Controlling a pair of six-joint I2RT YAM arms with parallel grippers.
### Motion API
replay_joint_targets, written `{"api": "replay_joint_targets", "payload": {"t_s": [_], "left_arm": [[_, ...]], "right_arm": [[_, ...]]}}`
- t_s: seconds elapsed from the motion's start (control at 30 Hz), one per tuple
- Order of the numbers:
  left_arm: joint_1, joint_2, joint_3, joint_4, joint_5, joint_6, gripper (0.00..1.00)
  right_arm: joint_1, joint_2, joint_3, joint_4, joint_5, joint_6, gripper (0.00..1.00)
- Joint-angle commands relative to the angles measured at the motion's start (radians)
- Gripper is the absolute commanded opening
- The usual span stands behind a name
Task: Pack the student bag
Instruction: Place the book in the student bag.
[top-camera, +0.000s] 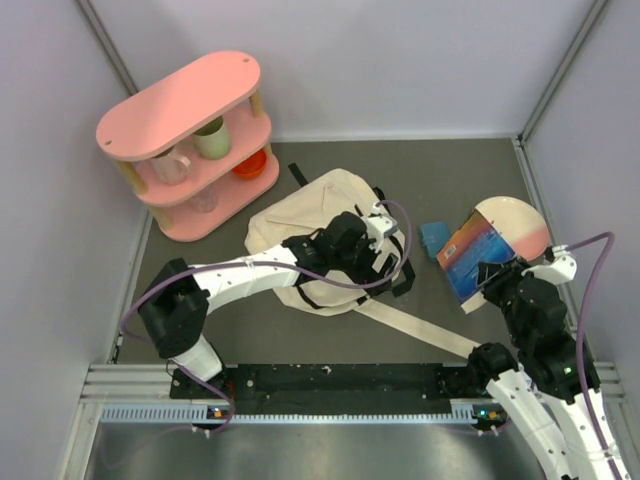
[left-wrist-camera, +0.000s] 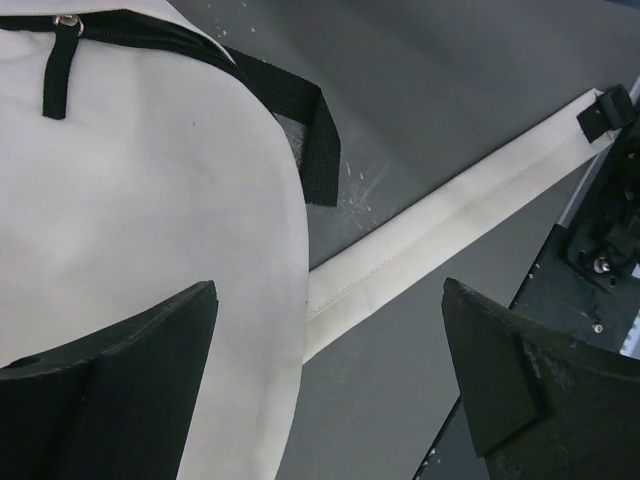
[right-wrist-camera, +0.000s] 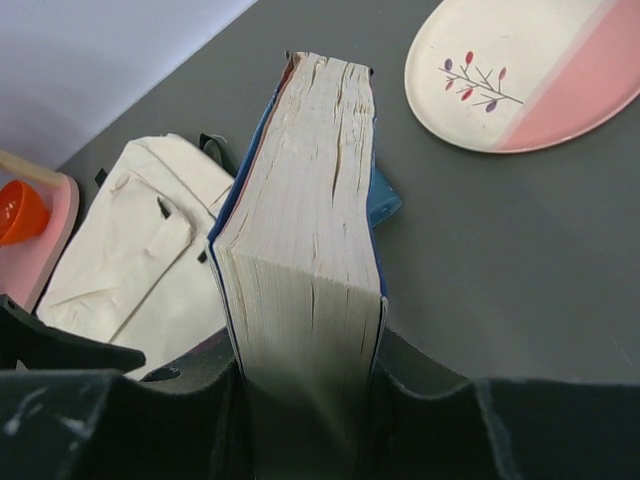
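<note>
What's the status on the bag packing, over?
Left gripper open over student bag edge. Right gripper shut on book. Book not yet in bag. Left arm lies across bag; strap trails toward right arm.

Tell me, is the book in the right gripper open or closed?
Closed: the book shows its pages pressed together between both covers, clamped by the right gripper.

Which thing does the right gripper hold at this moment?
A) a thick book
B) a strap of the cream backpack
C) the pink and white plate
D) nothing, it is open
A: in the right wrist view the right gripper is shut on the thick book, whose page edges rise from between its fingers, while the plate lies apart on the table.
</note>
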Motion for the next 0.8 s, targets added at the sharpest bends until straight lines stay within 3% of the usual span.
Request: {"api": "replay_joint_targets", "payload": {"t_s": [0.0, 0.3, 0.6, 0.77], "left_arm": [[-0.031, -0.013, -0.031, -0.043, -0.132, 0.097, 0.98], [-0.071, 0.039, -0.032, -0.083, -0.268, 0.126, 0.96], [-0.117, 0.062, -0.034, -0.097, -0.319, 0.163, 0.94], [-0.132, 0.087, -0.024, -0.11, -0.388, 0.154, 0.89]], "right_arm": [[-0.001, 0.002, 0.032, 0.192, -0.013, 0.033, 0.0], [-0.001, 0.004, 0.021, 0.192, -0.033, 0.045, 0.0], [-0.001, 0.008, 0.006, 0.192, -0.046, 0.06, 0.0], [-0.001, 0.013, 0.003, 0.193, -0.049, 0.066, 0.0]]}}
